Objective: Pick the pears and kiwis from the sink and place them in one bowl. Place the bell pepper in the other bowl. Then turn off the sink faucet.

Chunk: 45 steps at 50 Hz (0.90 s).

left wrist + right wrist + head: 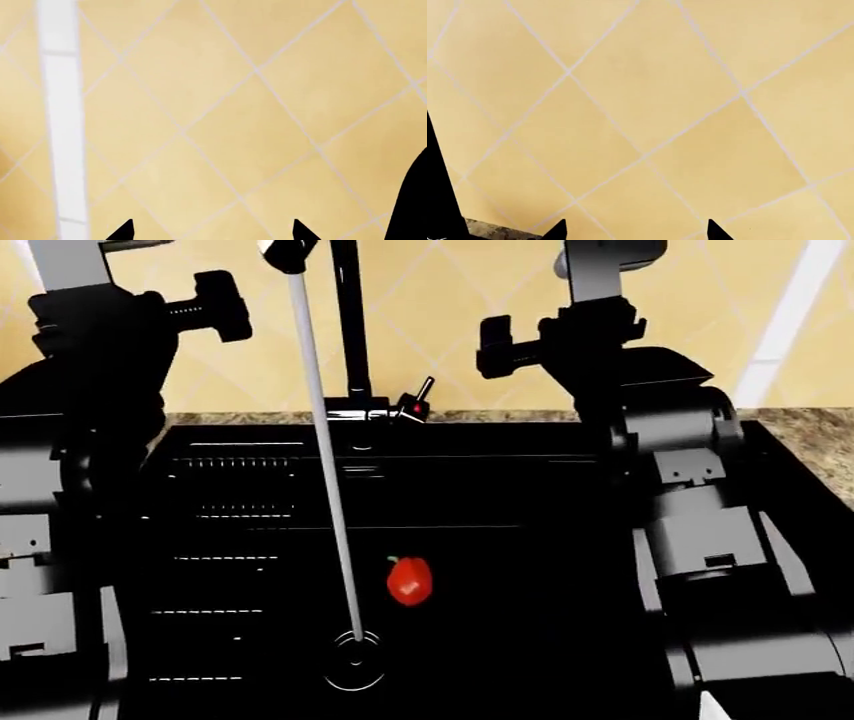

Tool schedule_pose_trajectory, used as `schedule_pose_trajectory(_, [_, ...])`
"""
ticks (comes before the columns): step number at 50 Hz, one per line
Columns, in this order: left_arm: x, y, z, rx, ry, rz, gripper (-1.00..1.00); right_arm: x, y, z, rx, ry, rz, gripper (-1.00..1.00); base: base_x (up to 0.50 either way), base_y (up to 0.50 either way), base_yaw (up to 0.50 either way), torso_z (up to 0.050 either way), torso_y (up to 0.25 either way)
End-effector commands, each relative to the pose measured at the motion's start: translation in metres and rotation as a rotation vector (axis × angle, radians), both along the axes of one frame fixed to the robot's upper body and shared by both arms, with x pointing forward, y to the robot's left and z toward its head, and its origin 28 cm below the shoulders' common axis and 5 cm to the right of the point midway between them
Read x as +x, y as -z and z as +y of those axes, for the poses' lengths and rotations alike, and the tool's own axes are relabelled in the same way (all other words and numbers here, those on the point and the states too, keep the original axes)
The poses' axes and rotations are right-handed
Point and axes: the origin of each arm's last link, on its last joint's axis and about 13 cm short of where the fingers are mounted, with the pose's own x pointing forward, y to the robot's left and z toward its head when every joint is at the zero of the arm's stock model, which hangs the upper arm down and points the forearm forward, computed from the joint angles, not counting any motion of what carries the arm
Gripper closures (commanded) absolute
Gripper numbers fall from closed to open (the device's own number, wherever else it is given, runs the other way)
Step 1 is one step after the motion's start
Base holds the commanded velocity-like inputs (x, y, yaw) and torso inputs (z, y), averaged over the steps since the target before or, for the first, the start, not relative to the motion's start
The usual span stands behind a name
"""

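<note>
In the head view a glossy red bell pepper (410, 580) lies in the black sink (534, 490), just right of the round drain (354, 661). The sink faucet (350, 330) stands at the sink's back, its red-tipped lever (422, 400) at its right. A thin stream of water (320, 460) runs down to the drain. No pears or kiwis show. Both arms are raised on either side of the faucet. My left gripper (212, 231) and right gripper (635, 231) are open and empty, facing the yellow tiled wall.
A speckled stone counter (801, 440) borders the sink at the right. The yellow tiled wall (467, 300) stands behind the faucet, with a white strip (787, 310) at the right. No bowls are in view.
</note>
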Motion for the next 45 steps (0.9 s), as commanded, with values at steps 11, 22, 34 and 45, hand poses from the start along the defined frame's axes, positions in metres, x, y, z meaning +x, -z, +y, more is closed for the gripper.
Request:
schedule_pose_trajectory(11, [-0.002,0.015,0.006,0.06,0.034,0.042,-1.0,-0.099,-0.035,0.008,-0.145,-0.454,0.159,-1.0,0.0,0.0,0.0,0.0,-0.245])
schedule_pose_trajectory(22, [-0.002,0.015,0.01,0.033,0.012,0.046,-1.0,-0.144,-0.036,0.037,-0.4,-0.8,0.314,-1.0,0.0,0.0,0.0,0.0,-0.114])
schedule_pose_trajectory(34, [-0.005,0.015,0.009,0.026,0.023,0.044,-1.0,-0.131,0.008,0.064,-0.388,-0.817,0.551,-1.0,0.0,0.0,0.0,0.0,0.0])
schedule_pose_trajectory(45, [-0.005,0.017,0.008,0.021,0.031,0.044,-1.0,-0.103,0.034,0.074,-0.357,-0.703,0.567,-1.0,0.0,0.0,0.0,0.0,0.0])
